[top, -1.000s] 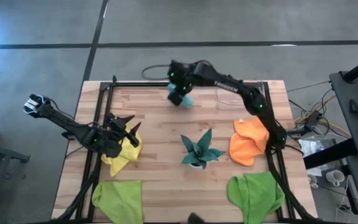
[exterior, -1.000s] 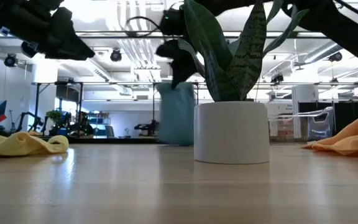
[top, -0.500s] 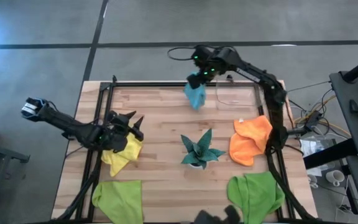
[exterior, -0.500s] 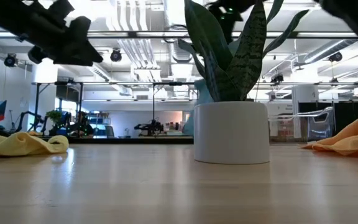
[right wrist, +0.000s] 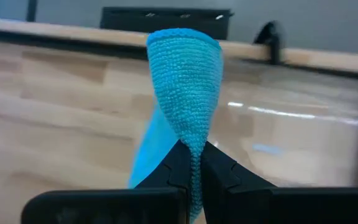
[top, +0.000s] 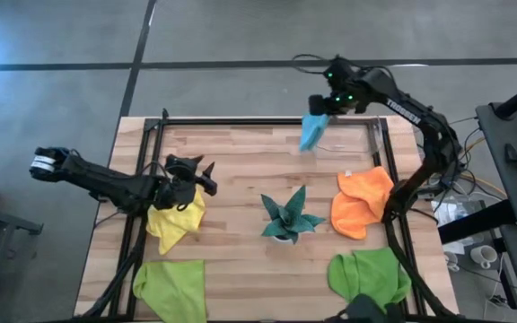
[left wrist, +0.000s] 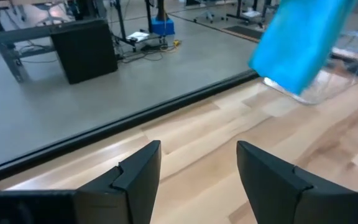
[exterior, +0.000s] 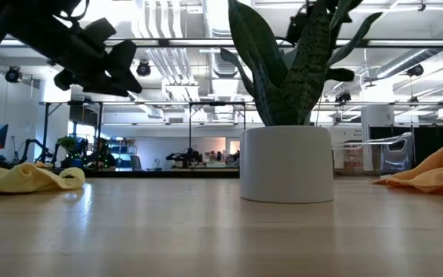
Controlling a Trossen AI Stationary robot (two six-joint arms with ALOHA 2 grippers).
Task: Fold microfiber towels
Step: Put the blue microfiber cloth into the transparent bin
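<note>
You had the right claw [right wrist: 192,163] pinched on the blue towel [top: 313,132], hanging above the tabletop's [top: 240,170] far edge, while the left claw [left wrist: 197,162] hovered open above the yellow towel [top: 176,222].

We see a light blue towel [right wrist: 185,93] of nubby, looped microfiber cloth, matt. The table [top: 240,175] is pale wood planking, smooth with a soft sheen. The plant pot [exterior: 286,164] looks smooth, matt white.
</note>
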